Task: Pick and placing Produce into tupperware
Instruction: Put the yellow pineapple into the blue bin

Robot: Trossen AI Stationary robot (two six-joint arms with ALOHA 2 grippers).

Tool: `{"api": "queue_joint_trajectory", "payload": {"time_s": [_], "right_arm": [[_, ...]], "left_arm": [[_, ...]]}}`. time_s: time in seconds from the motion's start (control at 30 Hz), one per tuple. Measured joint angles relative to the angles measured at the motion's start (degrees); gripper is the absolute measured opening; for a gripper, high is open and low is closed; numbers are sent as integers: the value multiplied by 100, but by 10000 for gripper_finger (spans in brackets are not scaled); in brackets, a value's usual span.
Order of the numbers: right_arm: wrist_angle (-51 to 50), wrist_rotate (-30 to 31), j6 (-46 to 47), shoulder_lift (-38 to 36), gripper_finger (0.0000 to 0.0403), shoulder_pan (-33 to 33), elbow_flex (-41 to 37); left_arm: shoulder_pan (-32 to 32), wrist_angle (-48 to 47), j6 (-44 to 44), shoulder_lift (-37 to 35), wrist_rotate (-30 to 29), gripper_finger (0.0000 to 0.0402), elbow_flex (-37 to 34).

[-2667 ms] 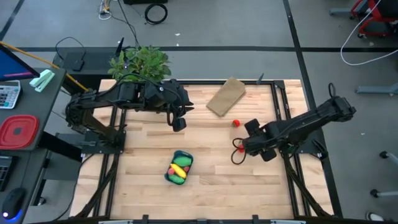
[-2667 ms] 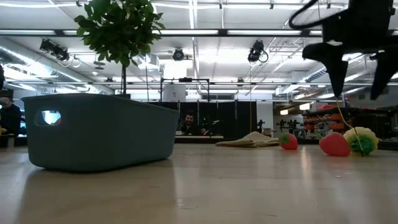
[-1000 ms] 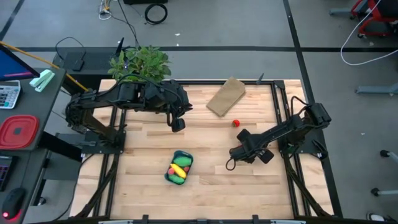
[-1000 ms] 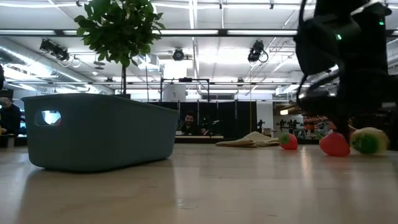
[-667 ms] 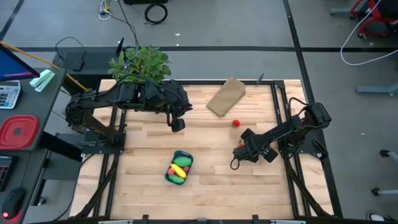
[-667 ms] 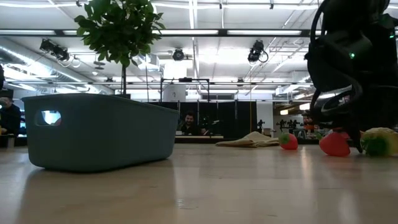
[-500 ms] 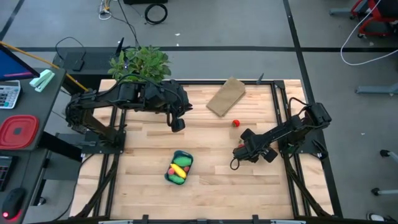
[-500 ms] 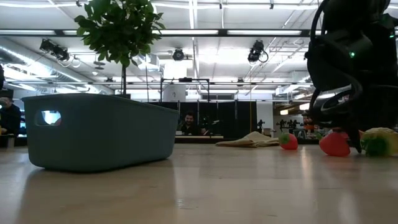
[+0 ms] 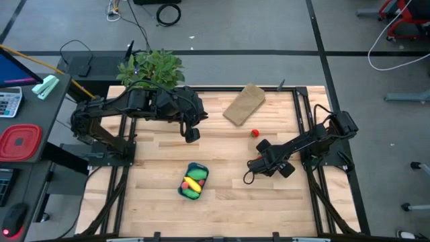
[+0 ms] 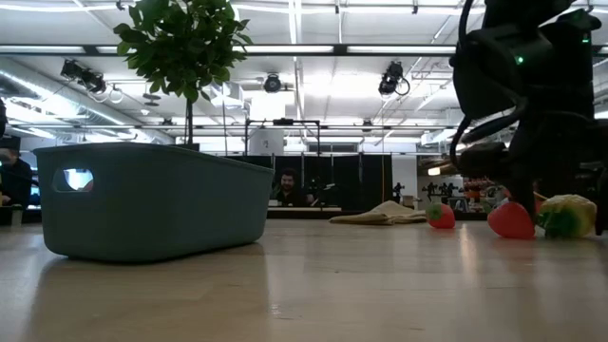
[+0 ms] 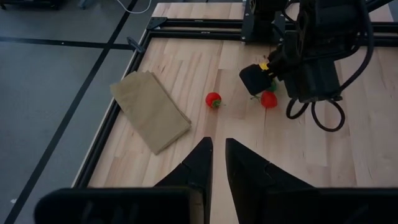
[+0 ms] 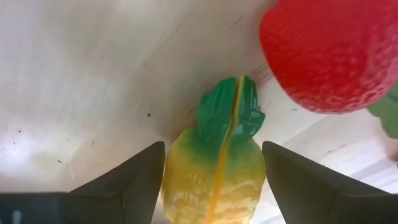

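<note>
two arms over the table (image 9: 222, 202). right gripper (image 9: 263, 161) sits low at about 3 o'clock of table centre, down at the board. its wrist view shows a yellow pineapple (image 12: 213, 163) with a green crown lying between the two fingers (image 12: 121, 180), jaws wide on either side; cannot tell if the pads touch it. strawberry (image 12: 328, 51) lies just beside the pineapple's crown. low view: strawberry (image 10: 511, 220) and pineapple (image 10: 566, 215) both rest on the board beside the dark gripper.

small red piece (image 9: 254, 133) lies alone near 1 o'clock, between the tan block (image 9: 244, 104) and the right gripper; also seen in the left wrist view (image 11: 213, 99).

tub (image 9: 199, 168) sits at 6 o'clock of centre, with yellow, green and red produce (image 9: 192, 185) inside.

left gripper (image 9: 192, 134) hangs above the board near 10 o'clock, jaws narrow, nothing in them. plant (image 9: 152, 67) stands at the 11 o'clock edge.
</note>
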Motion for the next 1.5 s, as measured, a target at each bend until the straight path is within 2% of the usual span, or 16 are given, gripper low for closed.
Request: {"api": "queue_joint_trajectory", "payload": {"time_s": [0.27, 0.5, 0.9, 1.1, 1.27, 1.5], "right_arm": [[-17, 0, 17, 0, 277, 0, -6], [-39, -9, 418, 0, 274, 0, -6], [-63, -50, 823, -2, 198, 0, -8], [-56, -59, 951, 0, 197, 15, 28], [-48, -29, 953, 0, 203, 22, 485], [-19, -2, 946, 0, 201, 20, 1824]], "left_arm": [[0, 0, -4, 0, 1, 56, 0], [-1, -2, -6, 0, 1, 52, 0], [-11, 0, -57, 0, 1, 51, 0], [-9, 0, -57, 0, 1, 49, 0], [-7, 0, -54, 0, 0, 53, 0], [-7, 2, -52, 0, 1, 49, 0]]}}
